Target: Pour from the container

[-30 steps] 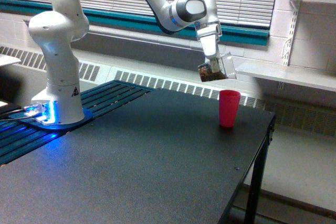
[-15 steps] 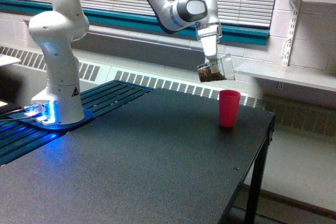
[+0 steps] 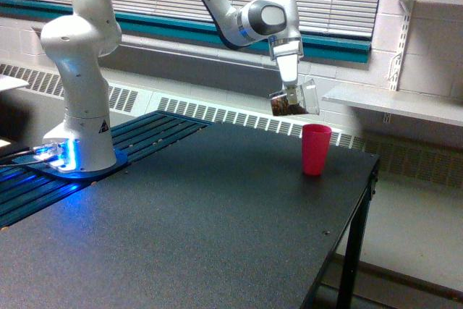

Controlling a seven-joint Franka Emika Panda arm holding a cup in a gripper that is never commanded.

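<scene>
Change since the earlier pictures — the wrist has drifted slightly toward the exterior view's left, carrying the cup with it; the cup's tilt looks much the same, and the pink cup has not shifted.

Item 1 — black rectangular matte-topped table (image 3: 188, 215): stands beside the blue slatted platform under the arm's base at the exterior view's left and bears one cup near its far right corner.

Item 2 — white jointed Franka arm (image 3: 79, 70): reaches from its blue-lit base across the table, wrist turned level above the far right corner.

Item 3 — opaque pink tapered plastic cup (image 3: 315, 149): upright, mouth open, standing alone; whether anything lies inside cannot be told.

Item 4 — small clear wide-rimmed plastic container (image 3: 293, 100) with brown bits showing through: held in the air, tipped with its rim toward the exterior view's right, above the pink cup and a little to its left, clear of it.

Item 5 — gripper (image 3: 290, 92): clamped on the container from the side, its jaws closed against the container's side; the container is held out in front of the wrist.

Progress, as a judgement — carrying and first tilting are done; the brown bits sit in the lower part, no stream is visible, so the pour itself appears to remain, with further tipping over the pink cup's mouth.
</scene>
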